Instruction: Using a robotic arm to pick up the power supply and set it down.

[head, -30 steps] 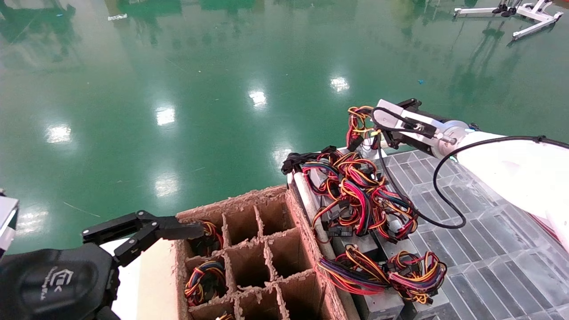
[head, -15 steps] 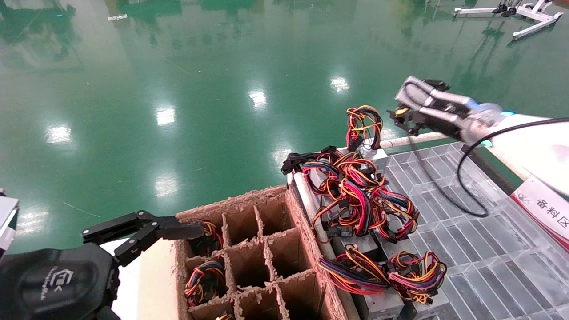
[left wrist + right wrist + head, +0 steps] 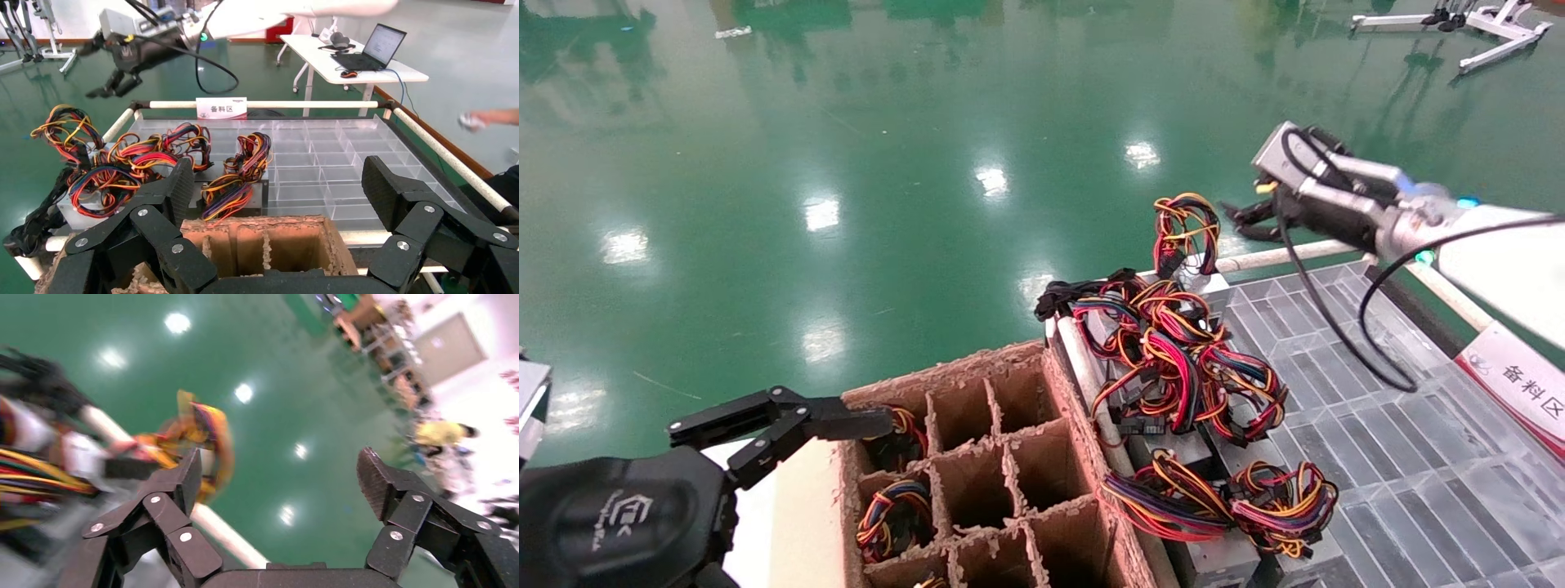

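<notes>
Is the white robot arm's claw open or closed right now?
Open. The right gripper has its two black fingers spread wide apart with green floor, a white rail and some wires showing between them, holding nothing.

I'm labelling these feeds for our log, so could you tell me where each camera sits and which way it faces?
Head view: high on the robot, looking down at the cardboard divider box; both grippers show.
Left wrist view: behind the open left gripper, facing the clear tray.
Right wrist view: behind the open right gripper, facing green floor.
Shared: the power supply shows in head and left wrist views.
</notes>
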You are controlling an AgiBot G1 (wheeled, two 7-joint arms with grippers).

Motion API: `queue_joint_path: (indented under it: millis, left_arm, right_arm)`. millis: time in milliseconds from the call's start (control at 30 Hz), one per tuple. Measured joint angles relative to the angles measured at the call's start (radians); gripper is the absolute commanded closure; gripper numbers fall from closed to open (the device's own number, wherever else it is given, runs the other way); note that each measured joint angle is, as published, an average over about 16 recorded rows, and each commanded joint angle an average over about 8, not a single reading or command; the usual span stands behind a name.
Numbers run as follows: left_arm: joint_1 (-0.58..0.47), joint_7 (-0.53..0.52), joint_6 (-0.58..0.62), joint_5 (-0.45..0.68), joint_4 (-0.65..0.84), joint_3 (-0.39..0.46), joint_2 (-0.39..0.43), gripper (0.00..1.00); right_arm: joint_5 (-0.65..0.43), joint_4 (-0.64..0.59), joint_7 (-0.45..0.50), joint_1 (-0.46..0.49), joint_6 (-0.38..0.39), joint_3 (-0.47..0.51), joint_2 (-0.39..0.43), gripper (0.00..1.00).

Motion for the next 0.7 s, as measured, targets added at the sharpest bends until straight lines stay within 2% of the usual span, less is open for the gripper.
queue_joint_path:
  millis: [467, 700]
  left_arm:
    - [0.0, 0.0, 0.0, 0.0, 0.0, 0.0, 0.0, 0.0]
    - [0.0, 0.0, 0.0, 0.0, 0.0, 0.0, 0.0, 0.0]
  right_arm:
    - [0.074, 0.3, 0.242, -0.179, -0.201, 0.107, 0.132, 0.0]
    - [0.092, 0.376, 0.304, -0.225, -0.252, 0.134, 0.166, 0.0]
